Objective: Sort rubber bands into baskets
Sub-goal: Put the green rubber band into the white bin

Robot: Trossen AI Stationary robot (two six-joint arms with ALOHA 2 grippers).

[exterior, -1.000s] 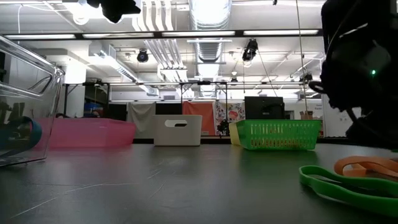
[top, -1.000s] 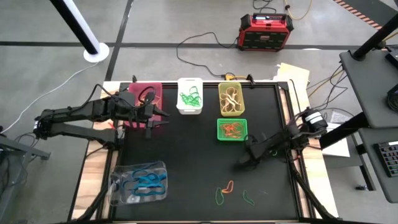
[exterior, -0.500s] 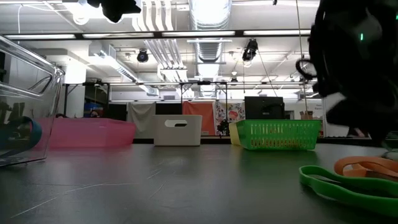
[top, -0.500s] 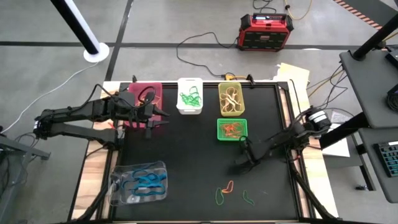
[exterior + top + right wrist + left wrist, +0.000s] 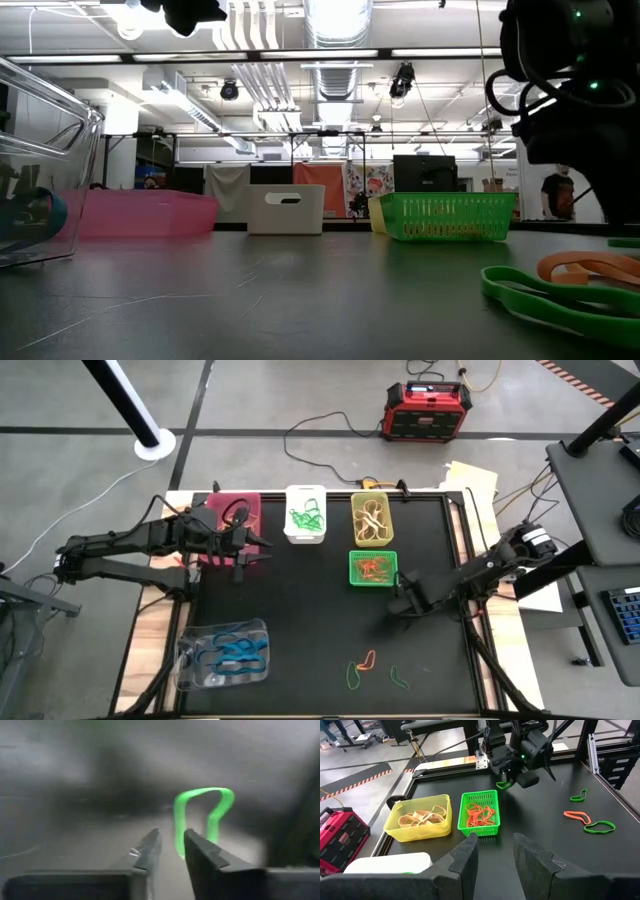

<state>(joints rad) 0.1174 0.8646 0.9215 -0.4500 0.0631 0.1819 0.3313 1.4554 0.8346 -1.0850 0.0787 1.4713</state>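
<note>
The right gripper point(image 5: 400, 600) hung low over the dark table point(image 5: 300, 610), just beside the green mesh basket point(image 5: 372, 568), its narrowly parted fingers point(image 5: 200, 852) pinching a green rubber band point(image 5: 202, 817) whose loop dangled free ahead of them. The pinch looked slight, so the floppy band could slip out, or snag on the mesh rim, before reaching the white basket point(image 5: 305, 513), where other green bands lay. The right arm reached in low from the table's right edge, elbow raised. The left gripper point(image 5: 245, 545) waited at the magenta basket point(image 5: 233, 510), its fingers point(image 5: 465, 860) spread and empty, forearm extended level. More bands point(image 5: 372, 668) lay loose on the table's near part, well apart from both grippers.
</note>
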